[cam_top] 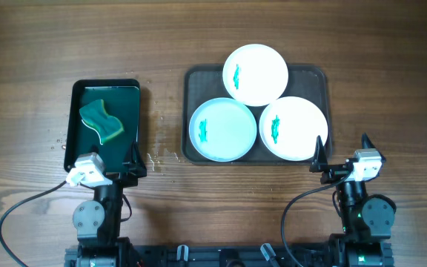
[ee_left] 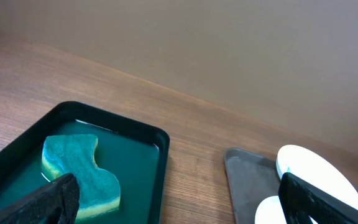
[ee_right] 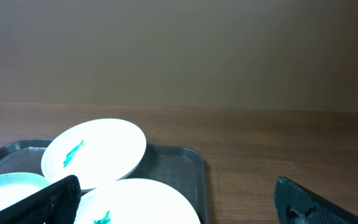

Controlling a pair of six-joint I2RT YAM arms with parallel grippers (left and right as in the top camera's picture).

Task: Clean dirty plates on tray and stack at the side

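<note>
1. Our left gripper (ee_left: 179,186) is released, its fingers spread wide and holding nothing. The black tray (ee_left: 160,162) of green water lies just ahead. Its sponge (ee_left: 79,171) is ahead-left, its left edge partly hidden by the left finger.
2. Our right gripper (ee_right: 178,183) is likewise released and empty.
3. Ahead-left of it sits the grey tray (cam_top: 317,78), which holds the far white plate (cam_top: 255,74), the blue plate (cam_top: 223,130) and the near white plate (cam_top: 293,127). Each plate is smeared teal.
4. From the right wrist, the blue plate is cut off at the frame's left edge and the near white plate at the bottom edge.
</note>
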